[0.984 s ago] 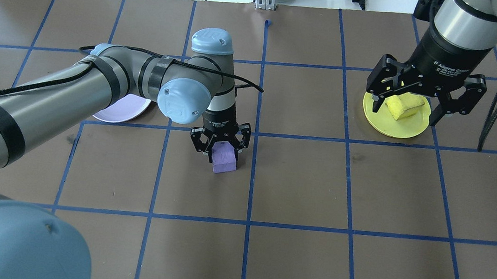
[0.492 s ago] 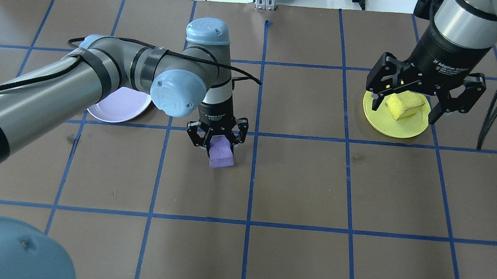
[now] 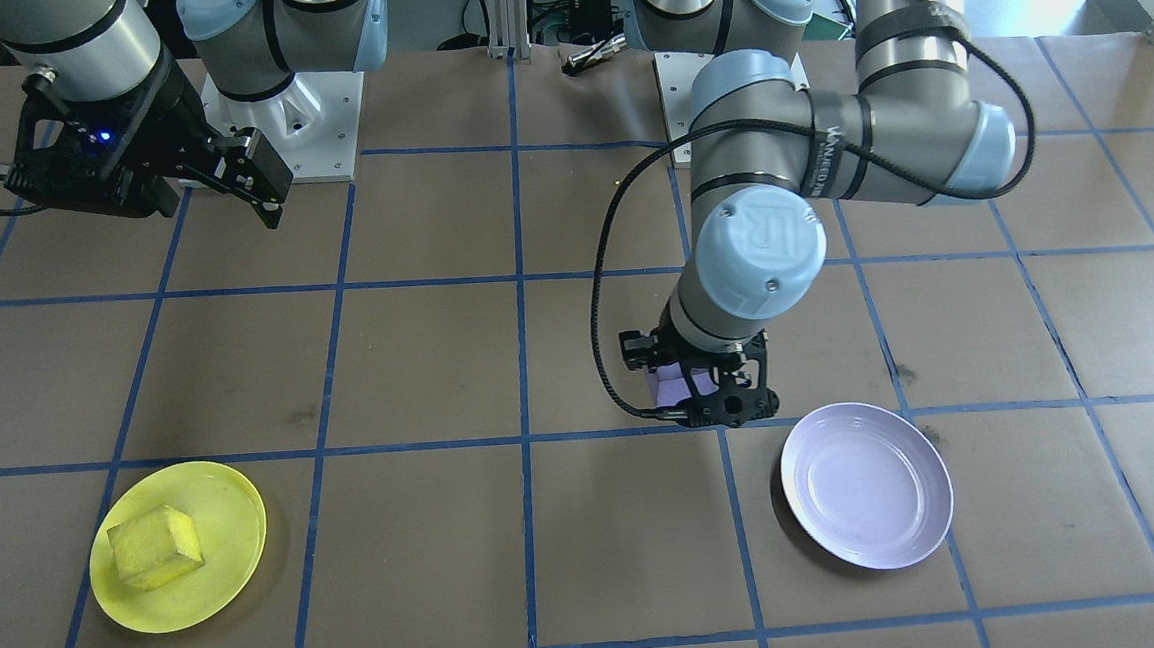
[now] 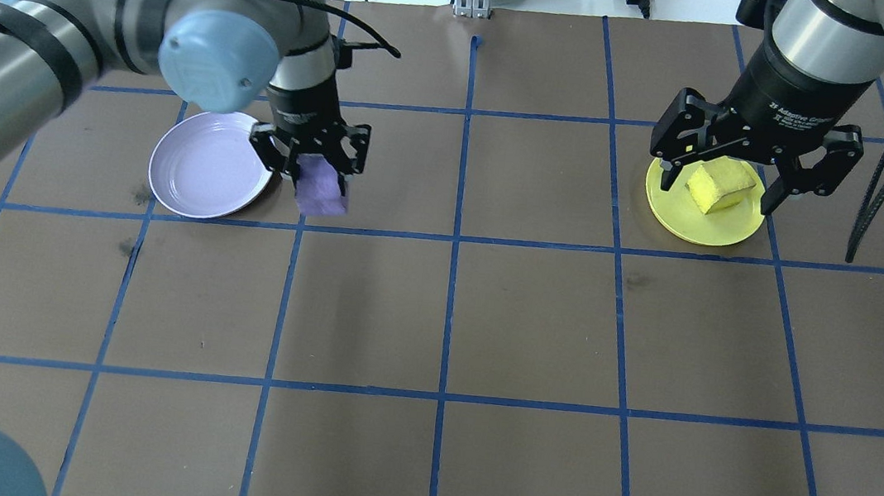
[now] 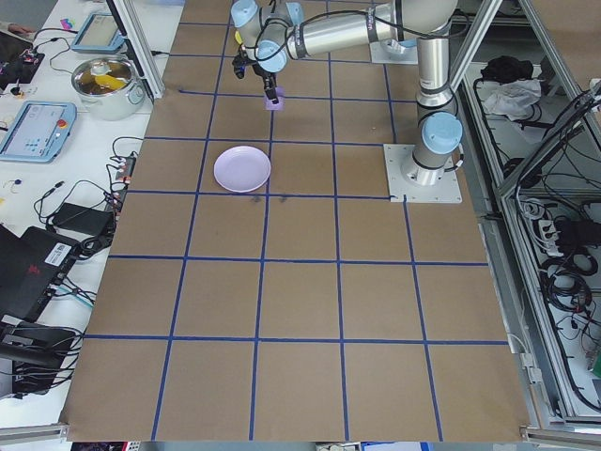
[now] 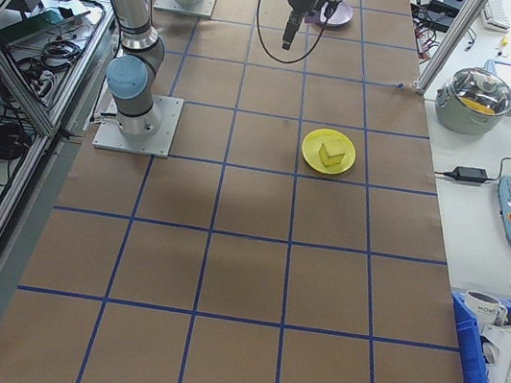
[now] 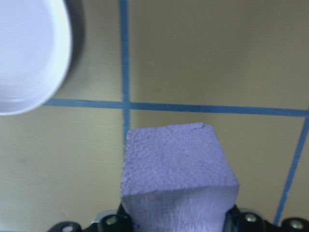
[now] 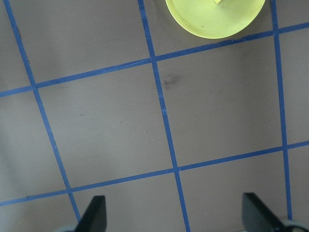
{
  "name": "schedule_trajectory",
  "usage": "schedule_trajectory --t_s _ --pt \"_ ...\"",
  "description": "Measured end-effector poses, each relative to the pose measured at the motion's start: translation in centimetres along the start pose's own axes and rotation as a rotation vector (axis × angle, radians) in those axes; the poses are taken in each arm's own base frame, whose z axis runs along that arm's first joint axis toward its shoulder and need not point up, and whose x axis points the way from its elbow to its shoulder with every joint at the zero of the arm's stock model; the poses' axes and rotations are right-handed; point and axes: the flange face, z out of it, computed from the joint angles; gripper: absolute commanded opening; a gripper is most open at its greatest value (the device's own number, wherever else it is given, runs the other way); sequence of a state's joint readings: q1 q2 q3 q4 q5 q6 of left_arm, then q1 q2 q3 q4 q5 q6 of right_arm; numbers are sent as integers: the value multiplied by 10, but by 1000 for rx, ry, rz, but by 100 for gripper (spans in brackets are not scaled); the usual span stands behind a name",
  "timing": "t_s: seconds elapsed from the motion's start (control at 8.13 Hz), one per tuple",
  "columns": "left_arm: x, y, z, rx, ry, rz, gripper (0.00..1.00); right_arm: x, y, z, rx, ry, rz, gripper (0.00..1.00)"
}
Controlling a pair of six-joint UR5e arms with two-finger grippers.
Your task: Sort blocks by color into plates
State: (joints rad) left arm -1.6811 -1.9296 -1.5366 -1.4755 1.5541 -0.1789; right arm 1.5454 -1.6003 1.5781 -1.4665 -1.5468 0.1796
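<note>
The left gripper clamps the purple block just beside the lavender plate (held above the table). The right gripper, fingers spread, hangs empty; the yellow block sits on the yellow plate.

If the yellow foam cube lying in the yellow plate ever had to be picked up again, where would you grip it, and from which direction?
Grip the rough yellow foam cube across two opposite flat side faces, coming straight down from above. It sits flat in the shallow yellow plastic plate, its top clear, and the low rim leaves little room for a sideways approach. It lies turned against the table's grid lines, so the wrist would probably need rotating to match.
</note>
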Motion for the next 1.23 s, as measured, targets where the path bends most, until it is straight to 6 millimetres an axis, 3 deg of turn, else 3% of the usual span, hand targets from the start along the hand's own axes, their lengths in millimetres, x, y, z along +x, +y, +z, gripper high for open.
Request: schedule_trajectory --t_s 0.25,0.49,0.61,0.86,0.98,1.11,1.23 --pt "-96 -28 -44 45 -30 72 0 0 -3 -2 19 -8 6 100" --pt "-172 -47 -47 39 -44 117 0 0 -4 -3 28 -12 8 100" --pt "-198 -59 -37 38 -39 128 0 -1 -4 -3 28 -15 6 100" --pt "-220 -84 -14 59 -37 151 0 -1 -3 -3 28 -16 2 100" --pt "-221 -93 -6 71 -31 159 20 -1 -3 -3 27 -16 -1 100" --pt "-220 -99 4 69 -24 165 22 -1 -3 -3 27 -15 -2 100" --pt "-217 -105 14 58 -18 170 69 -1 -3 -3 27 -13 -3 100"
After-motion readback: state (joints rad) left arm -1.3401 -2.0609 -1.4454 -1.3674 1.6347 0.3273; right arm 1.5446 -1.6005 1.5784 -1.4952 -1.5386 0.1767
